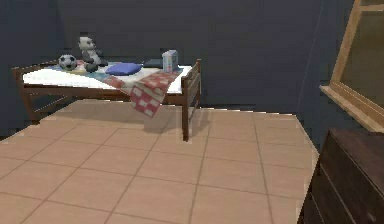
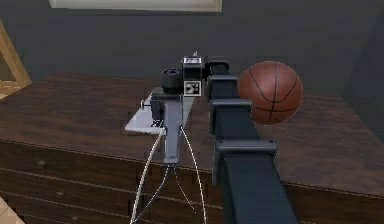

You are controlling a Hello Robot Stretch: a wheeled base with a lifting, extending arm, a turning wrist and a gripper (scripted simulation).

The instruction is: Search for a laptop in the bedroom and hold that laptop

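Bedroom, blue walls; dark wooden dresser [image 2: 60, 120] top. On the dresser, left of centre: grey laptop [image 2: 140, 124], lying flat. At the laptop: gripper [image 2: 170, 175]; cannot tell whether its fingers grasp anything. On the dresser, right of centre: basketball [image 2: 270, 92].

Dark blue walls [image 1: 250, 40] stand around a tan tiled floor [image 1: 150, 170]. A brown wooden bed [image 1: 45, 76] sits by the wall, a dark wooden dresser [image 1: 350, 185] below a wood-framed window [image 1: 362, 60].
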